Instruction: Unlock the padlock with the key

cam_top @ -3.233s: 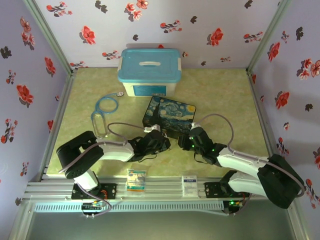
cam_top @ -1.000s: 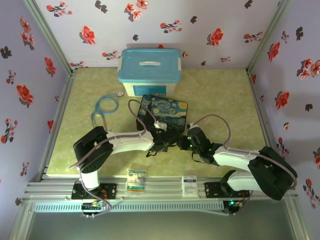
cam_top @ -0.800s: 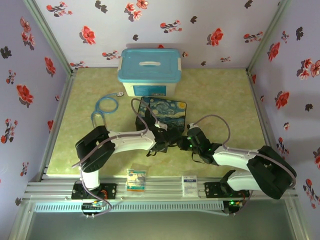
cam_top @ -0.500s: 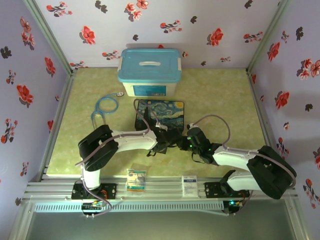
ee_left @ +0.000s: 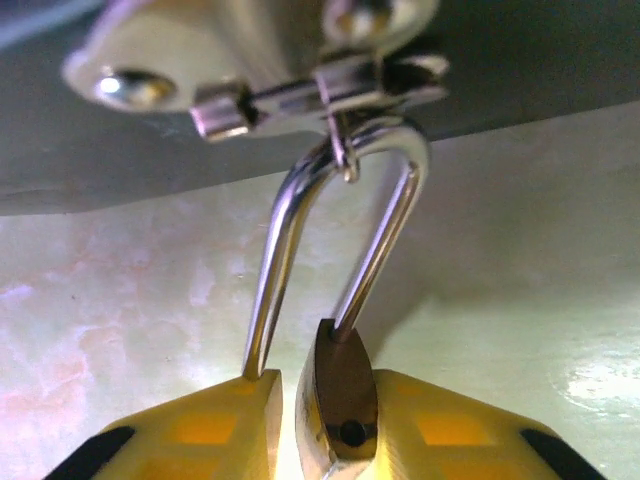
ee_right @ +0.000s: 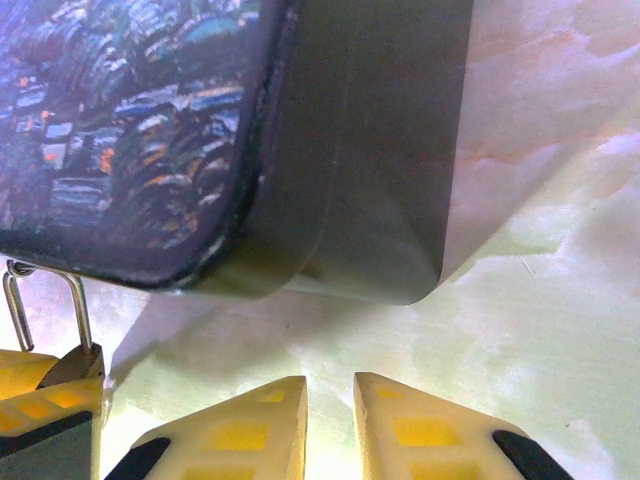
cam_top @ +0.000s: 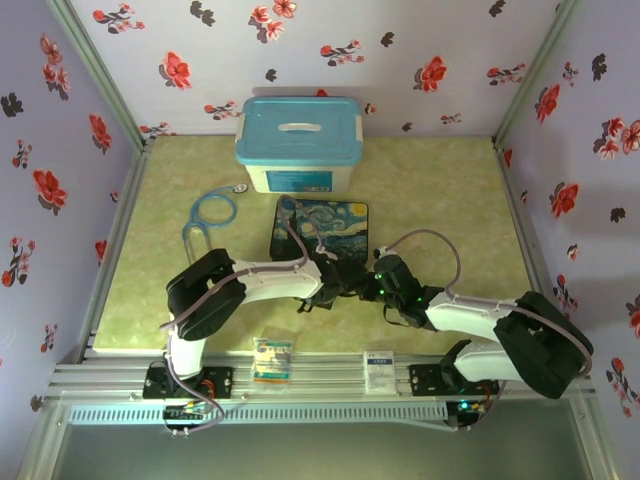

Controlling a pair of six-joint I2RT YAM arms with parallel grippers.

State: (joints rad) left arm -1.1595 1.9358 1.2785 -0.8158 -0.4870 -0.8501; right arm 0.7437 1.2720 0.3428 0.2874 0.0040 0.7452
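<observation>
The brass padlock [ee_left: 345, 400] stands edge-on between the yellow fingers of my left gripper [ee_left: 325, 378], which is part open around its body. Its silver shackle [ee_left: 390, 200] hangs through the hasp [ee_left: 330, 90] of the starry-night box [cam_top: 320, 228]. One shackle leg enters the body. The other leg ends outside it, beside the left finger, and a dark hole shows in the body's edge. My right gripper [ee_right: 330, 385] hovers over the table by the box corner [ee_right: 380, 200], its fingers a little apart with nothing between them. The padlock [ee_right: 72, 365] shows at that view's lower left. The key is hidden.
A white tub with a blue lid [cam_top: 298, 140] stands at the back, close behind the box. A blue looped cord [cam_top: 208, 220] lies at the left. Two small packets [cam_top: 272, 360] [cam_top: 379, 370] rest on the front rail. Both arms crowd the near middle of the table.
The box has turned to sit squarer and slid slightly left. My left arm's elbow has swung right while its gripper stays at the box front. The right arm has barely moved.
</observation>
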